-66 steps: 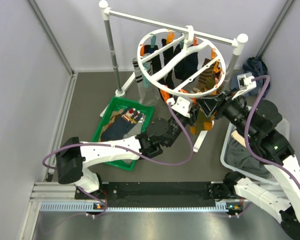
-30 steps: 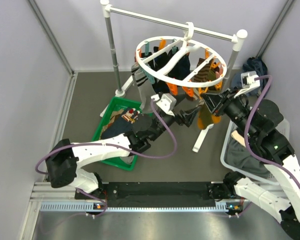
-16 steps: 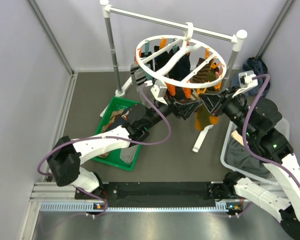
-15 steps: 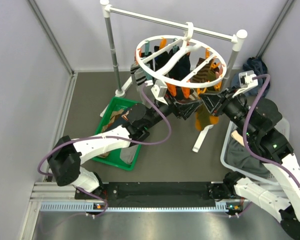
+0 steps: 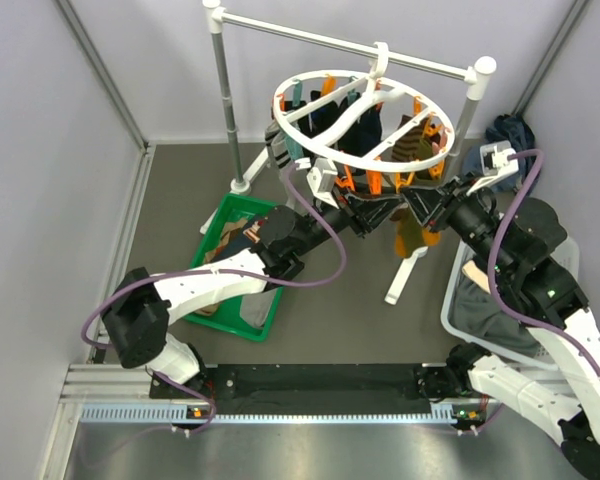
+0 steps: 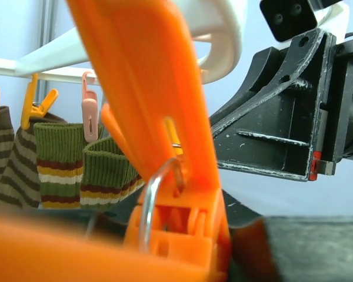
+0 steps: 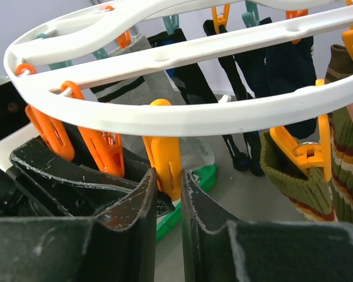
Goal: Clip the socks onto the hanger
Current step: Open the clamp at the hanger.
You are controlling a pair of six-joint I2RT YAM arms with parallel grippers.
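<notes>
The white ring hanger (image 5: 280, 108) hangs from the rail, with several socks (image 7: 282, 76) clipped to it. My left gripper (image 5: 365, 212) is up under its near rim. An orange clip (image 6: 182, 217) fills the left wrist view, and the jaws reach past it. My right gripper (image 5: 414, 205) faces it, fingers (image 7: 135, 205) nearly together on a yellow-orange clip (image 7: 166, 161) under the rim (image 7: 165, 120). A mustard sock (image 5: 410, 237) hangs below the right gripper; what holds it is hidden. More socks (image 5: 245, 245) lie in the green tray (image 5: 202, 245).
The rail stand's grey pole (image 5: 220, 100) rises at back left and its white leg (image 5: 400, 280) stands under the ring. A white basket (image 5: 450, 300) holding grey cloth sits at right. A dark blue bundle (image 5: 508, 135) lies in the back right corner.
My left gripper rose slightly at the ring's near rim and closed in on an orange clip. The right gripper stayed put. The ring shifted slightly.
</notes>
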